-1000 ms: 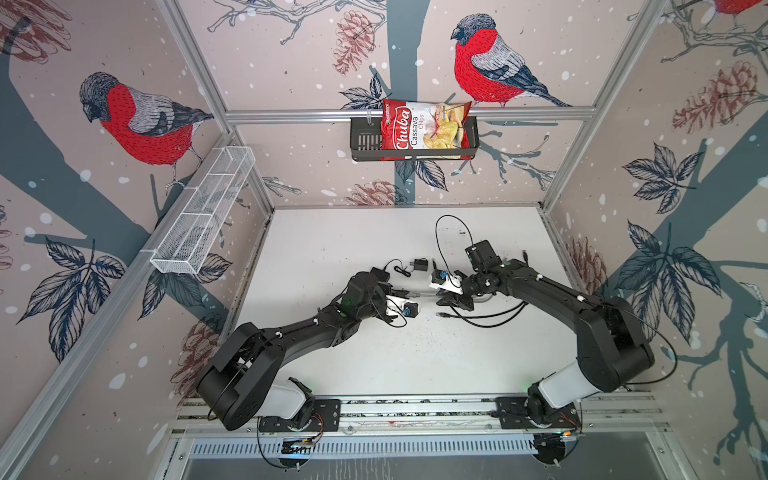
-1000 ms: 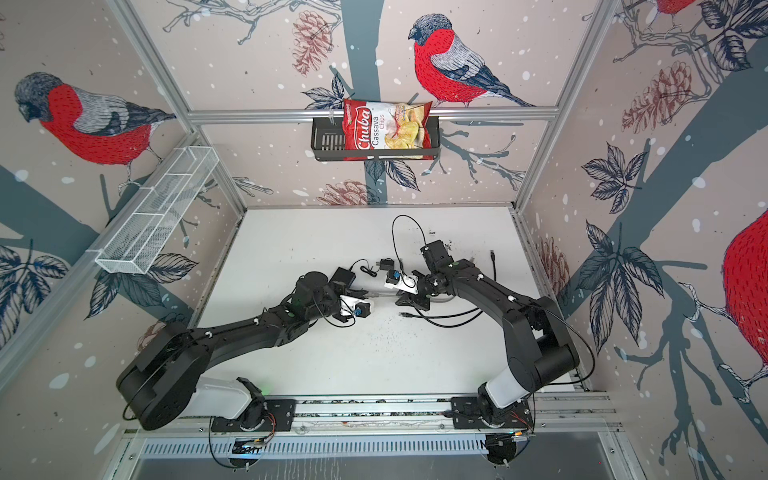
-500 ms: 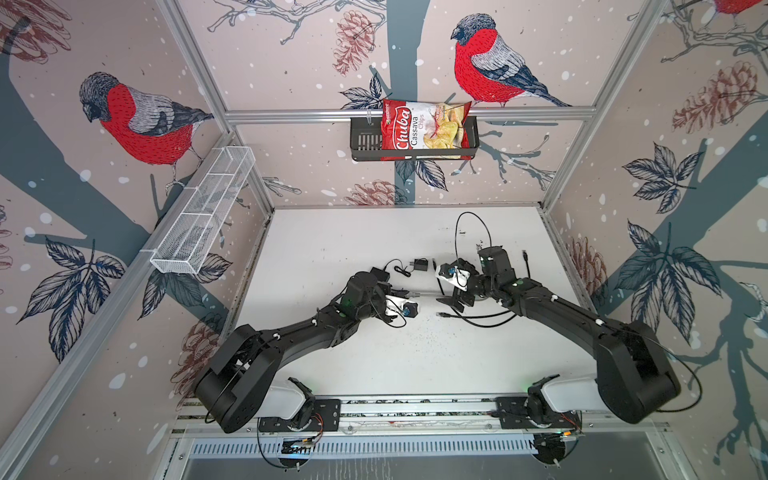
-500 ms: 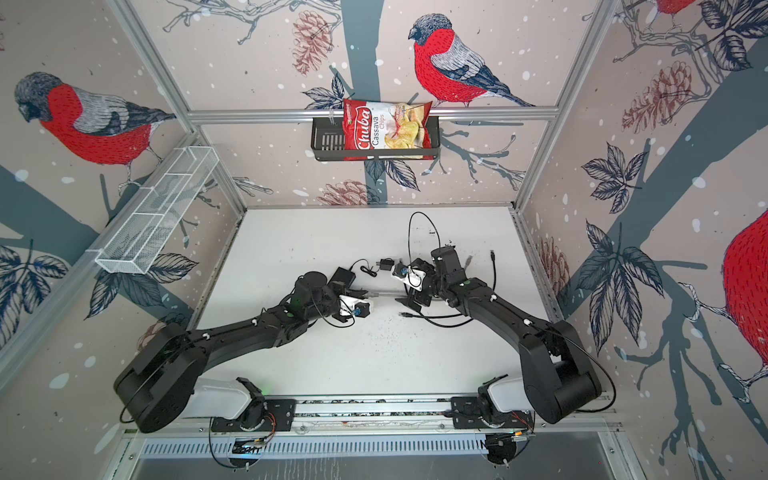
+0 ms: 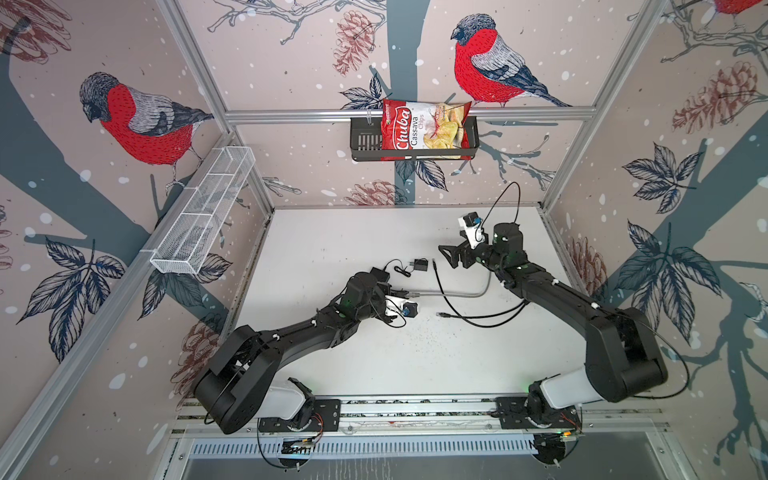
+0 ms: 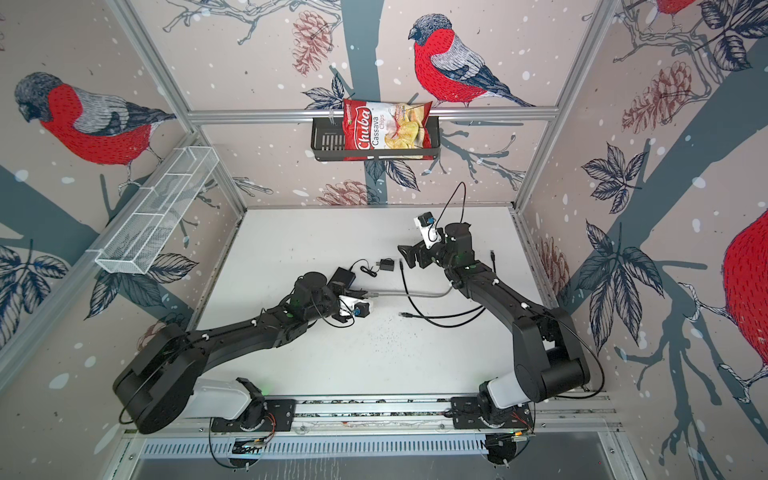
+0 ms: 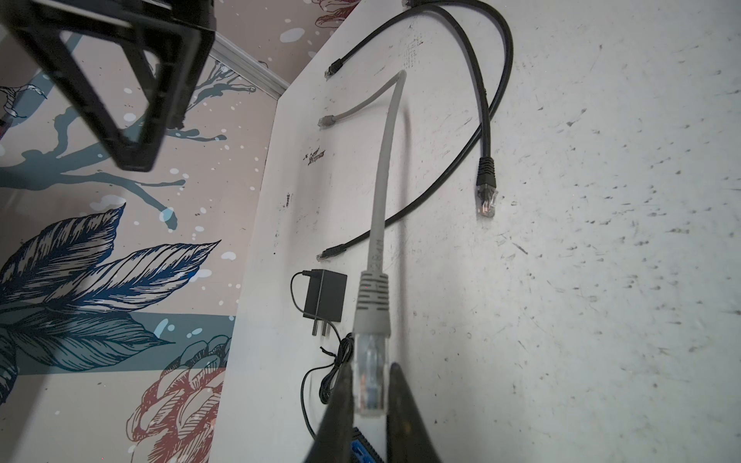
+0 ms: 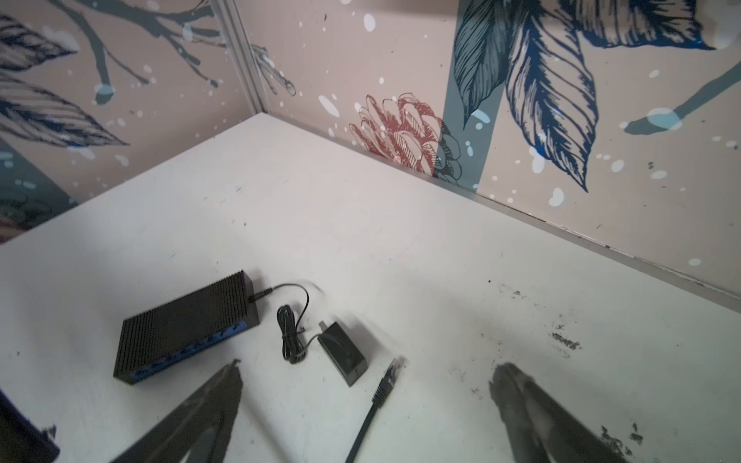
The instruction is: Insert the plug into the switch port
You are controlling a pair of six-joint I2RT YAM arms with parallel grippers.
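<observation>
A: What do you see from above?
B: In both top views your left gripper [image 5: 400, 293] is in the middle of the frame. It is pinched tight on the plug [image 5: 411, 294] of the gray cable [image 5: 457, 296]. The switch [image 5: 379, 274] lies flat on the white table [image 5: 332, 249], just up and left of that gripper. Your right gripper [image 5: 449, 257] is right of the middle, up off the table. Its jaws are wide apart with nothing in them.
A: And the little black block?
B: That is the power adapter [image 5: 420, 265], between the switch and your right gripper. A black cable [image 5: 478, 318] lies lower right of the middle.
A: What does your left wrist camera show?
B: Two fingers [image 7: 341, 401] squeeze the clear plug. Its gray cable runs away across the table. A blue bit of the switch peeks out close behind the fingers.
A: And your right wrist camera?
B: Its fingers [image 8: 216, 401] stand far apart and hold nothing. The switch lies past them, blue ports facing the gripper. Its thin cord [image 8: 288, 324] curls to the power adapter beside it. A black cable's end rests near the adapter. The plug is not in a port.
</observation>
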